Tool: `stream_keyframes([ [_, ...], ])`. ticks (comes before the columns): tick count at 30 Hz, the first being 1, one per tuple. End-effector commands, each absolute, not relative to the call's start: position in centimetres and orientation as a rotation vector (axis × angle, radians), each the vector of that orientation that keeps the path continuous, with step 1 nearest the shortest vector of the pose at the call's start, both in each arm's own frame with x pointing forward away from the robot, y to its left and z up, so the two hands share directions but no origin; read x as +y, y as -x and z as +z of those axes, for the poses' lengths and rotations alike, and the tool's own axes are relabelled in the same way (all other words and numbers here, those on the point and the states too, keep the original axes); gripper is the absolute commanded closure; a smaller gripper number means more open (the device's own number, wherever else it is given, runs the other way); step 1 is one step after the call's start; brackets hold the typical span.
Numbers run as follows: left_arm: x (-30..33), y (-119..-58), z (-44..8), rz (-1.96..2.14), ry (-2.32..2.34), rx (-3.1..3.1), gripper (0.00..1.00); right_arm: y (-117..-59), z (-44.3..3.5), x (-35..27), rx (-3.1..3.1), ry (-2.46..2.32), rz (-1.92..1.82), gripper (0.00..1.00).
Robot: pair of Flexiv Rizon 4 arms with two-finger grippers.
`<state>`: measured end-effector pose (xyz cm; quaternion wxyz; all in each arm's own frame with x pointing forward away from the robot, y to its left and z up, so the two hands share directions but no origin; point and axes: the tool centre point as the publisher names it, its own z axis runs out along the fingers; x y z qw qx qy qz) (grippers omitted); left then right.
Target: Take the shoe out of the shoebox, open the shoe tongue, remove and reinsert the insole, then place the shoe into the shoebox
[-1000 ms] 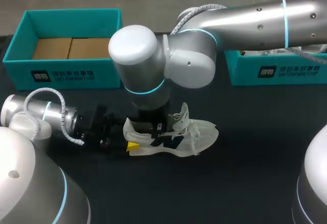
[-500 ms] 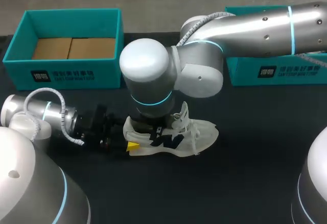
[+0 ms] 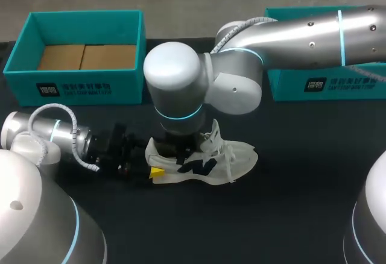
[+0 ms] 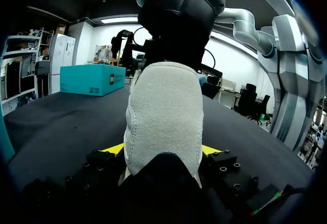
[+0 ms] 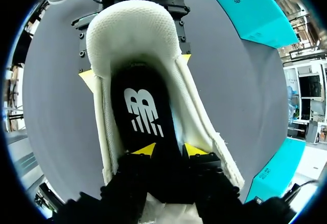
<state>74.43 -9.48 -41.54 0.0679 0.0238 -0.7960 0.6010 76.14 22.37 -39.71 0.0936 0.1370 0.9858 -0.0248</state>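
Observation:
The white shoe (image 3: 208,158) lies on its sole on the black table, toe to the right. My left gripper (image 3: 154,160) comes in from the left and is shut on the heel (image 4: 163,116), with a yellow tip on each side. My right arm (image 3: 181,83) stands over the shoe with its gripper (image 5: 168,150) down in the shoe's mouth. Its two yellow tips stand a little apart above the black insole (image 5: 140,106), which lies flat inside. In the head view the right fingers are hidden by the wrist.
An open teal shoebox (image 3: 78,86) with a cardboard floor stands at the back left. A second teal box (image 3: 325,84) is at the back right, under my right arm. Bare black table lies in front of the shoe.
My right gripper's fingers have parted inside the shoe, and the right arm's wrist has shifted a little to the right. The shoe and the left gripper have stayed put.

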Motion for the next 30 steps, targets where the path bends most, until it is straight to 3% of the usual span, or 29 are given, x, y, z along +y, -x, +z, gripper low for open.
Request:
stream_keyframes([
  [1,-9.4,-74.3,-42.0,1.811,-0.075,-2.399,1.00,-76.8,-41.4,22.9,2.963,-0.405,-0.094,0.65],
  [4,-9.4,-74.3,-42.0,1.811,-0.075,-2.399,1.00,-76.7,-42.3,22.8,2.995,-0.407,-0.111,0.64],
  [7,-9.4,-74.3,-42.0,1.811,-0.075,-2.399,1.00,-76.5,-43.0,22.6,3.049,-0.405,-0.127,0.71],
  [10,-9.4,-74.3,-42.0,1.811,-0.075,-2.399,1.00,-76.3,-43.6,22.4,3.098,-0.420,-0.150,0.99],
  [30,-9.4,-74.3,-42.0,1.811,-0.075,-2.399,1.00,-75.5,-40.7,20.1,3.377,-0.461,0.074,1.00],
])
